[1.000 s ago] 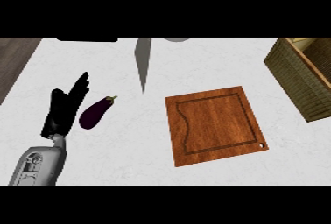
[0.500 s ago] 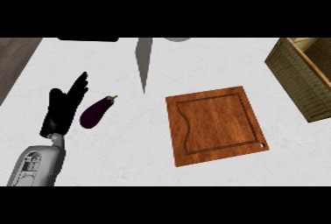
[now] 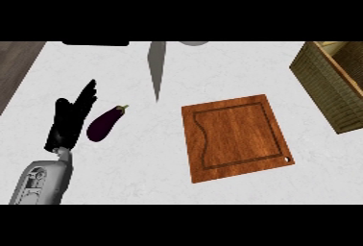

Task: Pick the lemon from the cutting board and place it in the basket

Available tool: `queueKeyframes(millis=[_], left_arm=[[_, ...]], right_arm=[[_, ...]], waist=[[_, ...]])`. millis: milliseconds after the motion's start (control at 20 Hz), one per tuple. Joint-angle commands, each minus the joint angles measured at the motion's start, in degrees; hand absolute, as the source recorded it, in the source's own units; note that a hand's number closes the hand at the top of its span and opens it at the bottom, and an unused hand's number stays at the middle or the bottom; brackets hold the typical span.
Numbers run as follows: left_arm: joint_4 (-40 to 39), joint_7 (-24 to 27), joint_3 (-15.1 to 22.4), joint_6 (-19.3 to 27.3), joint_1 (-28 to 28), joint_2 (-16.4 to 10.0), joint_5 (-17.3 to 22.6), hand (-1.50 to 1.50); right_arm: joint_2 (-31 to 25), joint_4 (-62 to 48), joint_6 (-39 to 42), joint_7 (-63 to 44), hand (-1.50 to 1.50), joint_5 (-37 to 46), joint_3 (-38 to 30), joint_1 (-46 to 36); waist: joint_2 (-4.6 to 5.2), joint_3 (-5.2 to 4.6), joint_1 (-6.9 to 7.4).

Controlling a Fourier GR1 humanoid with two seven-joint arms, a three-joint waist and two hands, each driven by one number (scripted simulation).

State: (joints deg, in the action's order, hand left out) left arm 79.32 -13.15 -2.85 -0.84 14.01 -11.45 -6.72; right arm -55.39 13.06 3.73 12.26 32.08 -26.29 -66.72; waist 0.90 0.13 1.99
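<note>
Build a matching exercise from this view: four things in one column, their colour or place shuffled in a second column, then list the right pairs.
Things:
1. eggplant
2. cutting board
3. basket
4. left robot hand

Descriptions:
A. woven, at the right edge of the view
B. black, fingers straight, at the left of the view
C. brown wood, in the middle of the view
D. dark purple, lying just right of the black fingers

Pairs: 1-D, 2-C, 3-A, 4-B

Counter (image 3: 234, 72): white, faintly marbled, fills most of the view.
Strip (image 3: 16, 65): dark brown, past its left edge.
Knife blade: narrow grey wedge, top centre.
</note>
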Motion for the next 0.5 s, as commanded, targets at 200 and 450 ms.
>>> queueKeyframes(millis=[200,450], left_arm=[[1.3,1.9,0.9,-0.4,-2.4,0.4,-0.4,0.0],[2.7,-1.4,0.2,-0.7,-0.9,-0.1,0.4,0.0]], right_arm=[[-11.9,-4.8,4.9,-0.9,-1.5,-5.0,-6.5,4.9],[-16.9,-6.1,9.0,0.6,-1.5,-7.5,-9.3,8.4]], waist=[[0.29,0.15,0.17],[0.24,0.27,0.08]])
